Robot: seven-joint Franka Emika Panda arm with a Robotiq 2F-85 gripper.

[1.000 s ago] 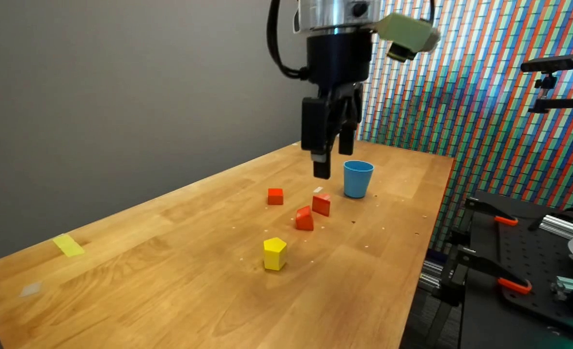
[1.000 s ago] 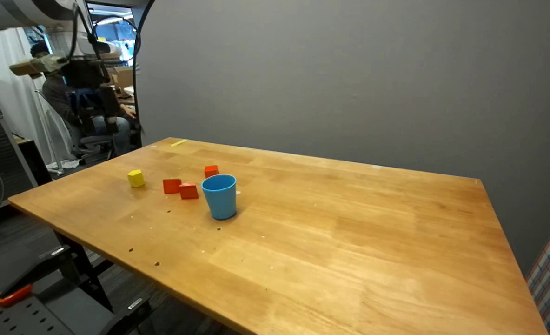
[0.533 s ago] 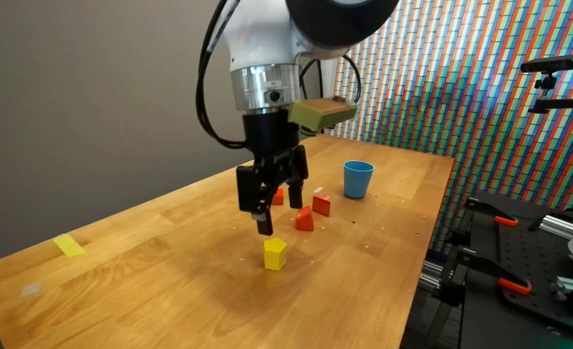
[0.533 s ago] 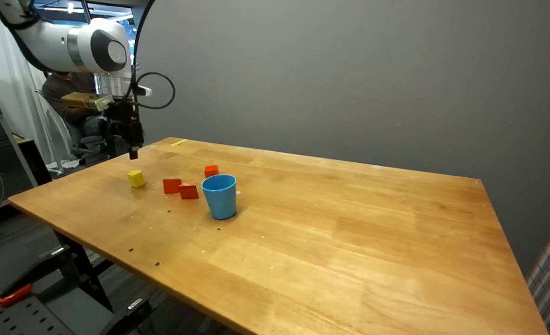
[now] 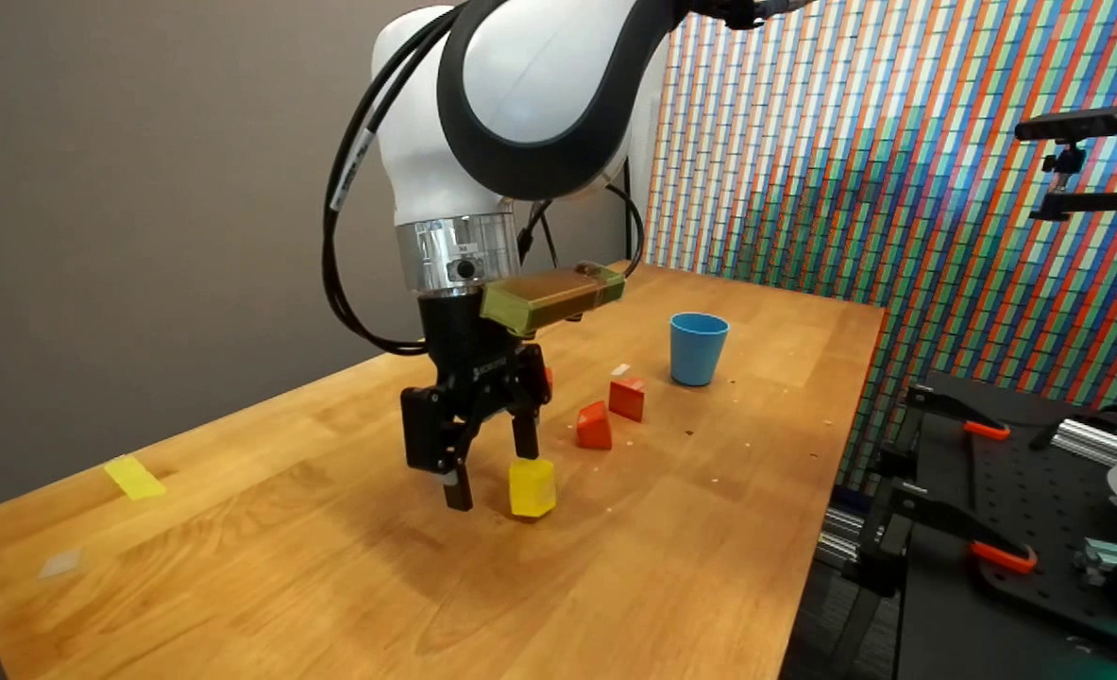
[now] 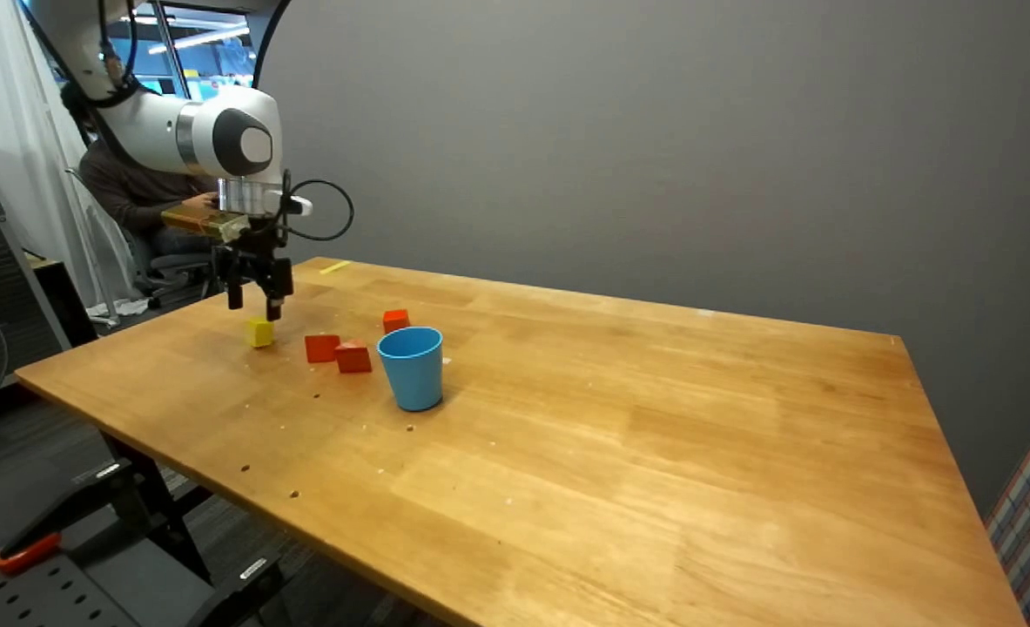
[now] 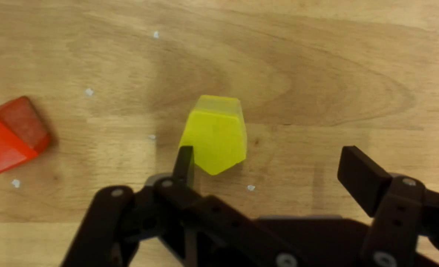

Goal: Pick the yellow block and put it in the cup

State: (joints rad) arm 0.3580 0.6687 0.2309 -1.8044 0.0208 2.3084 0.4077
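One robot arm [image 5: 539, 71], white casing with black trim, entering from the top edge in both exterior views; final section bent downward over the desk [image 6: 697, 488], leaning slightly. Black cables [image 5: 330, 260], looped beside the wrist; boxy green-and-tan attachment [image 5: 553, 297] alongside.

One pair of jaws, black, spread wide, pointing down, tips low over the wood.

One yellow block [image 7: 219, 139], on the desk at the jaws: right by one tip, well off the opposite one (whether touching the nearer tip, or tilted, not possible to tell). Lower-left corner covered by that tip in the wrist view.

Clearances: strip of wood between yellow block and desk edge; three red blocks [image 6: 322, 348] on the stretch toward the blue cup [image 6: 412, 370], two just beside each other, third off toward the grey wall [image 6: 654, 157]. Blue cup upright, well apart from the jaws; wide run of desk past it in an exterior view.

Materials and shapes: yellow block with pentagonal end and flat, smooth facets; blue cup with round open rim, smooth side tapering to a narrower base; red blocks angular, flat-faced; desk in honey-coloured planks, with pale flecks [image 7: 89, 92] and small dark holes [image 6: 294, 494]. Yellow strip [image 5: 135, 478], flat on the desk. Multicoloured tile-patterned wall [image 5: 879, 170], behind the desk.
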